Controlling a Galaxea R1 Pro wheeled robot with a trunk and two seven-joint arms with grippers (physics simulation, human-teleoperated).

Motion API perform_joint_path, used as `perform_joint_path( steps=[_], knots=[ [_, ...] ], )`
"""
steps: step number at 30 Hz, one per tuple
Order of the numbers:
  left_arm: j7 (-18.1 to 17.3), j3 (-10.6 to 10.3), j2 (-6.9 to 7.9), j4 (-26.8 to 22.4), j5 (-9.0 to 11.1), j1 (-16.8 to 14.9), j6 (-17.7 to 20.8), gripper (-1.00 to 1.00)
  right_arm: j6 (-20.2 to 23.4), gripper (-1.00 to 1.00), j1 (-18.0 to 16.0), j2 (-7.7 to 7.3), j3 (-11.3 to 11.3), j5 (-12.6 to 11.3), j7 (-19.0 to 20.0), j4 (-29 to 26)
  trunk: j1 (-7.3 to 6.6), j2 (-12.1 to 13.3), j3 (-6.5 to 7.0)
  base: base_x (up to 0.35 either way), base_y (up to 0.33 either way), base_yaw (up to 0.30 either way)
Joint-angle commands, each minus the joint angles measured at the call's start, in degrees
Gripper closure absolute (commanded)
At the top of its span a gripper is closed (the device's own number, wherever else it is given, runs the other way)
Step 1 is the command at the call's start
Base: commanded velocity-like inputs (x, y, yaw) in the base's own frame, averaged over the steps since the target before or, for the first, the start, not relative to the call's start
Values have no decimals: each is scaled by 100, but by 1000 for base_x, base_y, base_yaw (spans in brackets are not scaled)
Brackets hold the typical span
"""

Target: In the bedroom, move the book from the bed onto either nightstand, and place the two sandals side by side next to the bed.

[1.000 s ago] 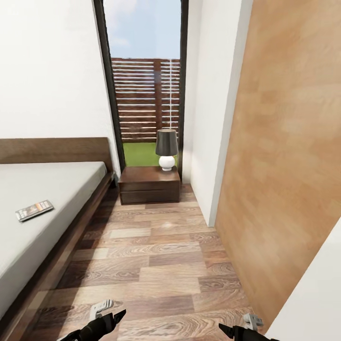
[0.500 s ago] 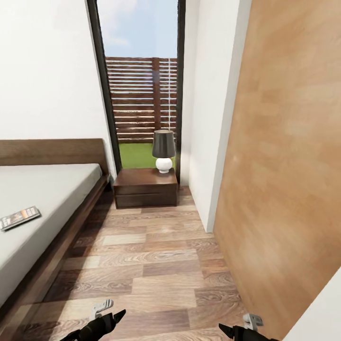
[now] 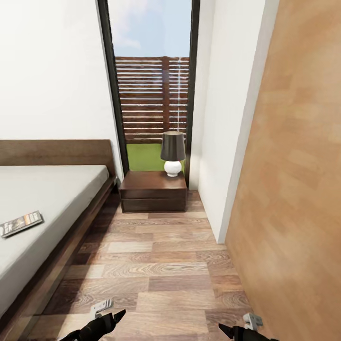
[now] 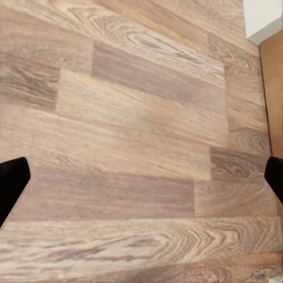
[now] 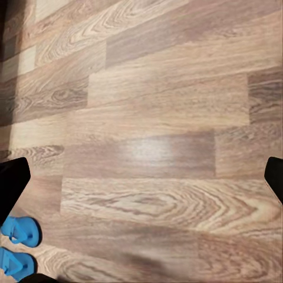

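The book (image 3: pixel 21 223) is seen lying on the bed (image 3: pixel 57 189), with the nightstand (image 3: pixel 152 190) beyond. Both sandals (image 5: pixel 16 246) are seen on the floor (image 3: pixel 156 265). The jaws of the left gripper (image 4: pixel 141 180) and right gripper (image 5: pixel 141 177) are spread wide, gripping nothing.

head: forward-down toward window (image 3: pixel 151 94) | wrists: close, facing down | shared: floor (image 3: pixel 166 265)

White walls (image 3: pixel 57 71) frame a tall black-framed window (image 3: pixel 151 85) at the far end, showing blue sky, a slatted wooden fence (image 3: pixel 151 99) and green grass (image 3: pixel 144 156). A plain wooden door (image 3: pixel 298 166) fills the right side. Light-brown wood-plank floor (image 3: pixel 161 270) runs from near to far. A dark-shaded lamp (image 3: pixel 173 154) with a white base stands below the window.
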Motion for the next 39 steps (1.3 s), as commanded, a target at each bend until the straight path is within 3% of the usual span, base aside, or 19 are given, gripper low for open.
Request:
perform_joint_path(
  steps=[1,26,39],
  knots=[
    [-25,5,1,5,52,-4,24,-100,0,-100,-3,-1,-13,-10,22,5,2,-2,-6,300,1,32],
    [-23,5,1,5,52,-4,24,-100,0,-100,-3,0,-13,-10,22,5,2,-2,-6,300,-33,4],
    [-23,5,1,5,52,-4,24,-100,0,-100,-3,0,-13,-10,22,5,2,-2,-6,309,0,183]
  ],
)
